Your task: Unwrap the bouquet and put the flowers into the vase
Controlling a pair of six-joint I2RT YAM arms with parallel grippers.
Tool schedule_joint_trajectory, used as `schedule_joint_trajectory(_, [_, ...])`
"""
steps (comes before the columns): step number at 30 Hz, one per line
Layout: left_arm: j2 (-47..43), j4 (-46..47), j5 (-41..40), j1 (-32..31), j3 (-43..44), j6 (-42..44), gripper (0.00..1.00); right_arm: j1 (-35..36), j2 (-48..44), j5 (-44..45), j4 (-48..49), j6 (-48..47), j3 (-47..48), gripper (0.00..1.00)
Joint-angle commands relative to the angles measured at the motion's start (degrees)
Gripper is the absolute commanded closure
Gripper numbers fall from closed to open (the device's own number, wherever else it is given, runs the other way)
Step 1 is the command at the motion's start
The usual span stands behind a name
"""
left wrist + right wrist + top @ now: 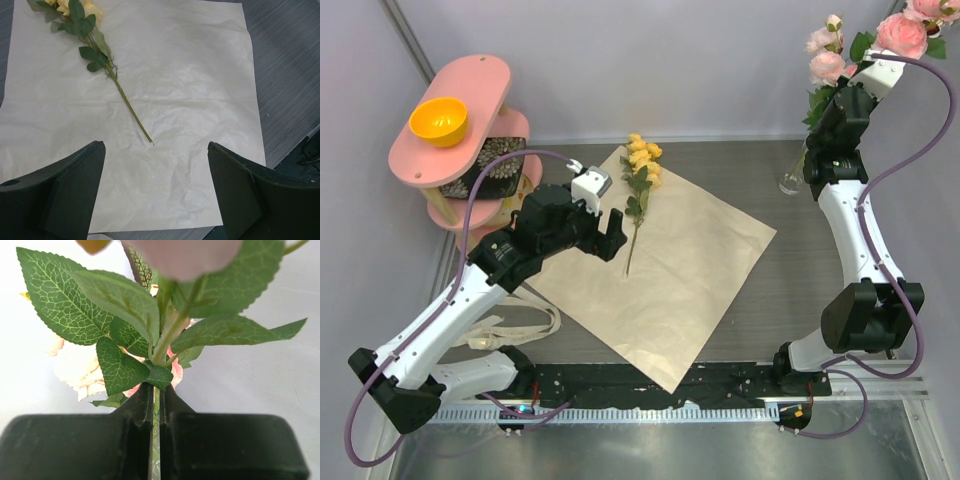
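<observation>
The left end effector (155, 145), jaws wide apart, hovers over the flat kraft paper (210, 75). The yellow flower stem (127, 102) lies ahead, cut end pointing back between the jaws, blooms far-left. This arm is nearer. The right end effector (156, 400) is clamped on a pink flower stem (167, 337); only the overhead view shows the vase (790, 178) close by it.

robot lab test cell, not a home. 2 arms bolted to a black base rail (650, 378) on a grey table (770, 300), bare white walls (670, 70) beyond the left gripper (612, 238), purple cables (535, 152) looped off the arms. staged props left of it: pink shelf (480, 85), orange bowl (438, 120).
</observation>
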Motion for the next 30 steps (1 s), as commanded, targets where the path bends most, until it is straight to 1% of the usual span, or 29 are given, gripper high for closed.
schedule_joint_trajectory(1, [0.2, 1.3, -0.5, 0.5, 0.2, 0.6, 0.12, -0.1, -0.1, -0.4, 2.6, 1.0, 2.6, 0.99])
schedule_joint_trajectory(11, [0.5, 1.4, -0.4, 0.5, 0.2, 0.5, 0.13, -0.2, 0.8, 1.2, 1.7, 1.0, 1.7, 0.99])
schedule_joint_trajectory(16, [0.5, 1.5, -0.3, 0.5, 0.1, 0.4, 0.12, -0.3, 1.2, 1.3, 0.9, 3.3, 0.9, 0.99])
schedule_joint_trajectory(30, [0.7, 1.3, -0.4, 0.5, 0.1, 0.5, 0.12, -2.1, 3.5, 1.1, -0.9, 4.9, 0.6, 0.99])
